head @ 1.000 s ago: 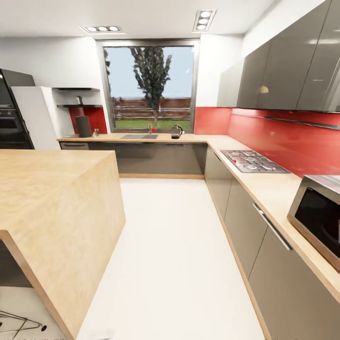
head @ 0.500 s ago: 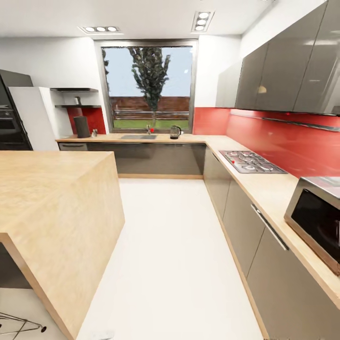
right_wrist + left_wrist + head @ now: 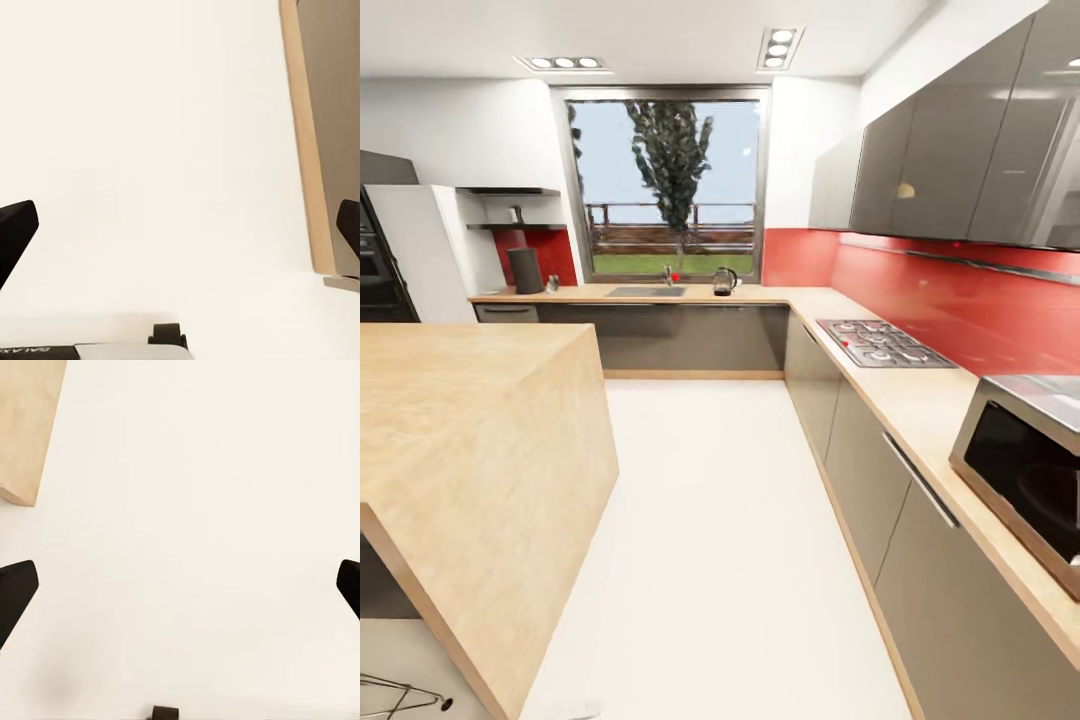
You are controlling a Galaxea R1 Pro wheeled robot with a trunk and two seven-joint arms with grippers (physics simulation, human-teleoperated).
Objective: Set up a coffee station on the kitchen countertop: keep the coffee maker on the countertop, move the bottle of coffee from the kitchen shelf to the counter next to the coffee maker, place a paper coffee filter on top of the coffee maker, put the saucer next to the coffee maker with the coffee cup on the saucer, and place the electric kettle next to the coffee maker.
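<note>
The far countertop [image 3: 760,293] runs under the window. A dark, tall coffee maker [image 3: 525,270] stands at its left end, with a small object [image 3: 553,284] beside it that is too small to identify. The electric kettle [image 3: 725,281] stands on the same counter right of the sink [image 3: 646,291]. A small dark bottle [image 3: 515,214] sits on the wall shelf [image 3: 518,226] above the coffee maker. My left gripper [image 3: 180,592] hangs open over white floor, fingers wide apart. My right gripper [image 3: 180,232] is open too, above the floor beside a cabinet base.
A wooden island [image 3: 460,440] fills the left foreground. The right-hand counter carries a gas hob [image 3: 882,343] and a microwave [image 3: 1025,470]. A white floor aisle [image 3: 710,520] runs between them toward the far counter. A black oven column [image 3: 375,270] stands at far left.
The whole head view has shifted a little left and the far counter looks slightly nearer, so the camera has moved. Nothing in the kitchen has moved.
</note>
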